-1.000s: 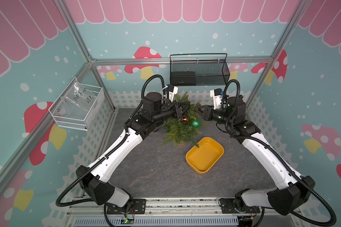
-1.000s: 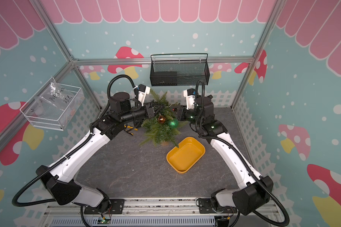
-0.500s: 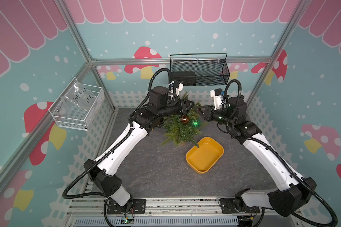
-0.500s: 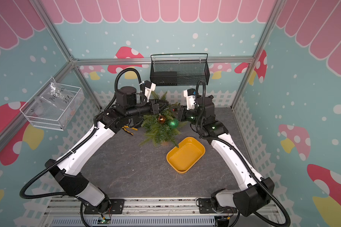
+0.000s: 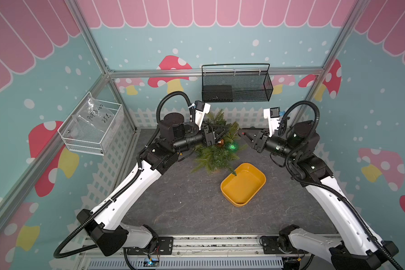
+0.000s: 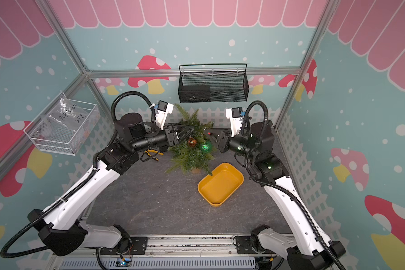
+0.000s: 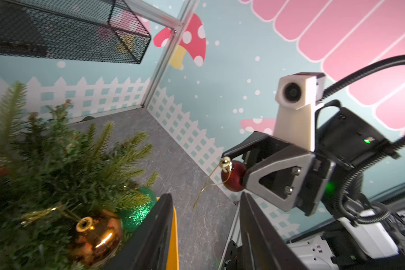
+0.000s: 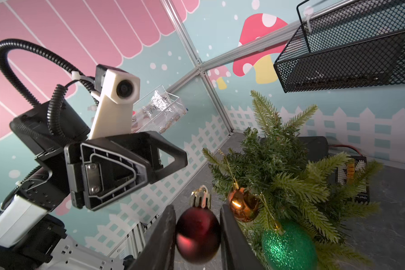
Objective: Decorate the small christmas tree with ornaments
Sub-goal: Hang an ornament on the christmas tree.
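Entry: small christmas tree point(image 5: 216, 156), third hanging pending
To its left, left pincer point(image 7: 206, 201) apart, empty; on it, copper ball point(image 6: 191, 142), green ball point(image 6: 205, 147); to its right, right pincer point(image 8: 198, 210) clamped on dark red ball point(image 8: 198, 233); best slip loop point(image 7: 204, 189) over a branch tip before release.

The left gripper point(image 7: 206, 197) appears as two dark fingers point(image 7: 157, 233) standing apart, with nothing between them. Opposite it, the right gripper point(image 7: 235, 168) clamps the dark red ball point(image 7: 232, 180); the ball's gold cap point(image 7: 226, 163) faces the small christmas tree point(image 7: 56, 159) and its gold thread point(image 7: 204, 189) dangles loose. On the tree hang the copper-orange ball point(image 7: 96, 236) and, just beside it, the glittery green ball point(image 7: 137, 214), partly screened by needles. An edge of the yellow tray point(image 7: 175, 233) shows behind one finger. A black mesh basket point(image 7: 68, 35) hangs on the wall.
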You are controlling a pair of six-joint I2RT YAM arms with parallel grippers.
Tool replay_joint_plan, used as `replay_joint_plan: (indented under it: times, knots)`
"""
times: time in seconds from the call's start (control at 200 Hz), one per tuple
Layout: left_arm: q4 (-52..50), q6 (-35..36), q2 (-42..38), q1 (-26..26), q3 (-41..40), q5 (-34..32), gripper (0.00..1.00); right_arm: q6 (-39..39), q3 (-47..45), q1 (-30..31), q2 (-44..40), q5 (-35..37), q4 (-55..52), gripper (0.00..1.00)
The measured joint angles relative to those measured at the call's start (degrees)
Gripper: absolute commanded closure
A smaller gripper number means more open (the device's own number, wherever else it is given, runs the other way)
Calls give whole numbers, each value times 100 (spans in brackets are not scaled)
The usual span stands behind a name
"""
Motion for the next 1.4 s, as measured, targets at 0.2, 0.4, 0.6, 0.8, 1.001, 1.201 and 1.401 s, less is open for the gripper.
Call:
replay_joint_plan:
  times: [0.2, 0.4, 0.6, 0.8, 1.001, 1.201, 1.401]
  knots:
    - [581, -94, -37, -76, -575, 485, 57, -57, -330, 0, -195, -177, -15, 70]
    - [577, 417, -249, -695, -1058, 85, 51, 20, -339, 0, -195, -260, 42, 70]
    - [597, 949, -730, -1088, -1554, -938, 58, 168, -341, 0, -197, -286, 177, 70]
    - [743, 1128, -581, -1115, -1537, -1353, 60, 289, -435, 0, -229, -286, 354, 70]
    - [761, 1193, -184, -1163, -1405, -1502, 75, 358, -476, 0, -229, -293, 402, 70]
    - [772, 1292, -52, -1165, -1215, -1609, 100, 378, -522, 0, -280, -304, 426, 70]
    - [654, 1362, -81, -1163, -1045, -1694, 100, 275, -761, 0, -417, -273, 463, 69]
